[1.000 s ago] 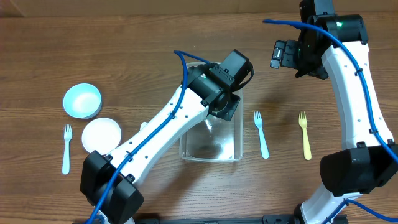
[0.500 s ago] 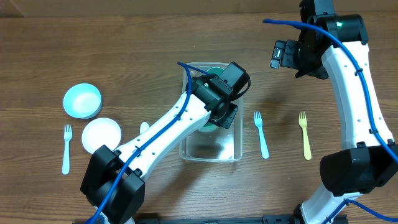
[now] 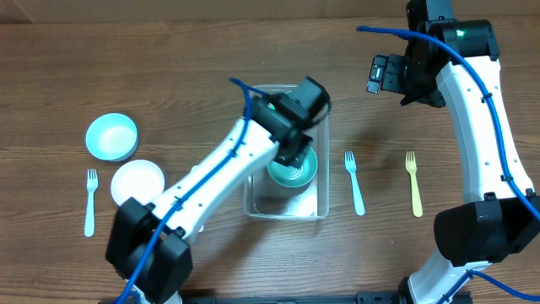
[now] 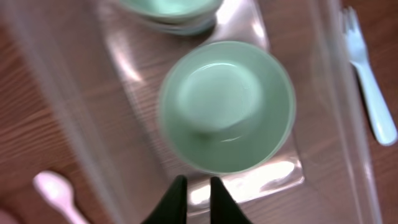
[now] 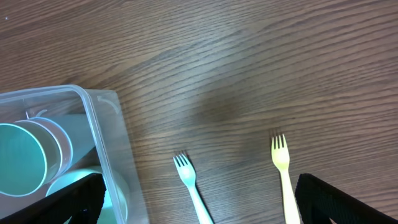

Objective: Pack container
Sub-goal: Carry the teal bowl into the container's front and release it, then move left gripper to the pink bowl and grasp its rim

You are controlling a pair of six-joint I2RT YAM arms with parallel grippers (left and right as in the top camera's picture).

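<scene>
In the container (image 3: 327, 198), green bowl (image 3: 293, 166).

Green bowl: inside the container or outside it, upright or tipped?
Inside, upright: the green bowl rests on the container floor, opening facing up.

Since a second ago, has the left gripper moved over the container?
Yes. In the overhead view the left gripper has shifted left, away from the blue fork, uncovering the green bowl in the container.
</scene>
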